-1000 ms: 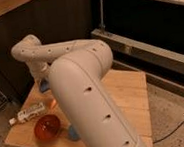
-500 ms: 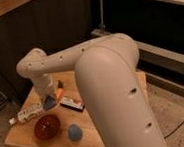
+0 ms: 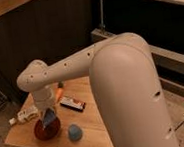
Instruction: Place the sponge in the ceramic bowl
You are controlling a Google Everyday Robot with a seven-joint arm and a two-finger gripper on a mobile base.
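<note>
**A:** In the camera view, where is the sponge?

**B:** At the lower left of the frame. The sponge (image 3: 50,119) hangs from the fingers (image 3: 47,112), which are fully closed and pinch its upper end. It is just above the ceramic bowl (image 3: 40,135) on the bench (image 3: 88,119).

**A:** How would you do the release well?

**B:** I'd stay centred over the bowl's hollow and go low enough that the sponge's lower edge is inside the rim before opening. A soft pad can cling to one finger or flop over the rim. The blue dome (image 3: 75,133) sits just right of the bowl, so I'd avoid drifting that way.

**A:** Which way does the sponge point?

**B:** Its long axis is steep, close to upright. The free end points down into the bowl and seems to lean slightly lower left.
</note>
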